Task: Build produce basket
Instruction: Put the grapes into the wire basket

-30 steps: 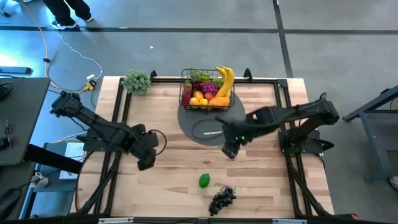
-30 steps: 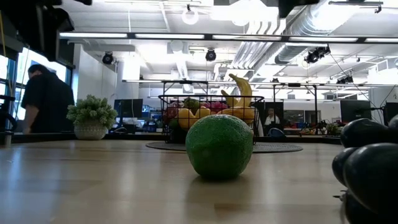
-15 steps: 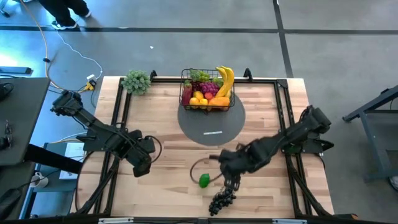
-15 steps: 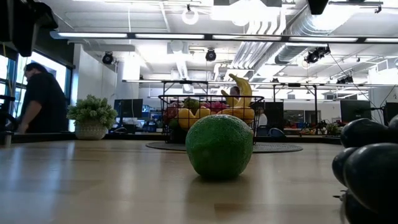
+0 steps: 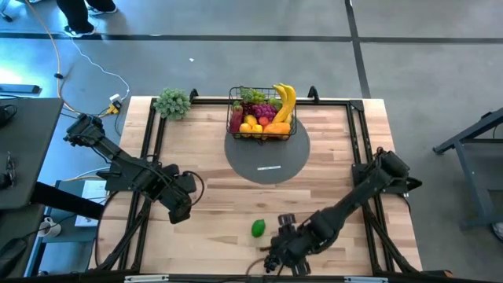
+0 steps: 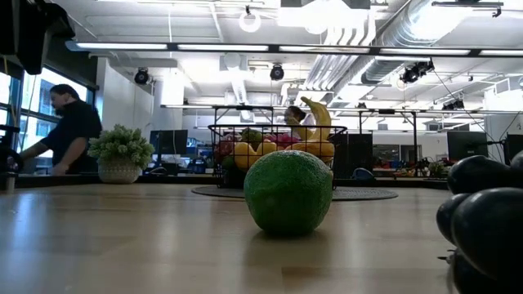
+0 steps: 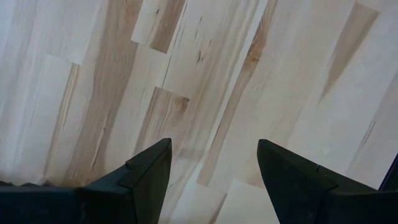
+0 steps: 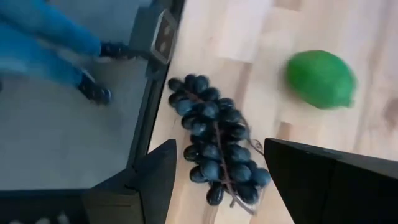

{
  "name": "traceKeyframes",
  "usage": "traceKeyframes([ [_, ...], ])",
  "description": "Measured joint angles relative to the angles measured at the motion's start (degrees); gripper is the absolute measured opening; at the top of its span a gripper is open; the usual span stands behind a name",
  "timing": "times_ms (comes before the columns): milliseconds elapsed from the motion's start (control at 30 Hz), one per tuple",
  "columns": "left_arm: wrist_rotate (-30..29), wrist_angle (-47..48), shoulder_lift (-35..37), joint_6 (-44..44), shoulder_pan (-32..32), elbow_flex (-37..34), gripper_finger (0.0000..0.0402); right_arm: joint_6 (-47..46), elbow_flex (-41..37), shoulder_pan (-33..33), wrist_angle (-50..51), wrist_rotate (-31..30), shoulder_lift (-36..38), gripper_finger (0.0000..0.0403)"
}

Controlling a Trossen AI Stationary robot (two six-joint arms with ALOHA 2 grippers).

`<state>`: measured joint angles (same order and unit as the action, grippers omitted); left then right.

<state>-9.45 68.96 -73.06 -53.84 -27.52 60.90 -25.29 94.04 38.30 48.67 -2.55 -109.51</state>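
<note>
wooden table (image 5: pixel 212 157), basket (image 5: pixel 262 114) at twelve o'clock. right gripper (image 8: pixel 214 186), fingers apart, hovers over black grapes (image 8: pixel 216 148) at six o'clock; left gripper (image 7: pixel 211 180) idles parted at nine. grapes probably light and floppy, so grasp across the cluster's middle.

Wood-plank table (image 5: pixel 212 204) stands on grey floor (image 5: pixel 236 67) crossed by dark seam lines. Yellow cable (image 5: pixel 67 75) loops on the floor left of the table; dark desk (image 5: pixel 23 153) further left. Beyond the table's far edge: white ceiling with strip lights (image 6: pixel 327 49), exposed ducts (image 6: pixel 384 33), bright window (image 6: pixel 37 98), a person (image 6: pixel 69 135) standing by it.
</note>
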Motion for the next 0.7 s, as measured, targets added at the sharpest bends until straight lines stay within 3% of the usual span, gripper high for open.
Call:
traceKeyframes([
  [367, -0.17, -0.13, 0.0, -1.56, 0.12, 0.0, 0.0227, 11.97, 0.0, 1.57, -1.46, -0.44, -7.54, 0.0225],
  [700, -0.15, -0.32, 0.0, -3.13, 0.12, 0.0, 0.0227, 12.32, -0.02, 0.33, -1.08, 1.32, -13.89, 0.0225],
])
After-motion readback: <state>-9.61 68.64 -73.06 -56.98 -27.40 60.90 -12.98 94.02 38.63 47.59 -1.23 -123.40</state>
